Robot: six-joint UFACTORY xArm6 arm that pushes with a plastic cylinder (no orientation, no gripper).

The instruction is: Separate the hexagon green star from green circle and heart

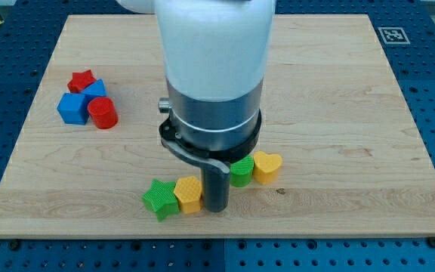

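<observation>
The bench [338, 106] is a light wooden board resting on a blue perforated base. Its only marking is a black-and-white fiducial tag [393, 35] at the view's top right corner; we read no brand or text on it.

Our arm housing [211, 68] hides the board's middle. The end effector is a plain rod with nothing to clench or release. My tip [216, 208] stands in the row near the view's bottom edge, between the yellow hexagon [189, 194] and the green circle [241, 171].

We judge this placement to act as a wedge: the green star [160, 199] and the hexagon touch on the view's left of the tip, the green circle and the yellow heart [267, 166] on its right.

A separate cluster lies at the view's upper left: blue cube [72, 108], red cylinder [103, 112], second blue block [94, 90], red star [82, 79].
</observation>
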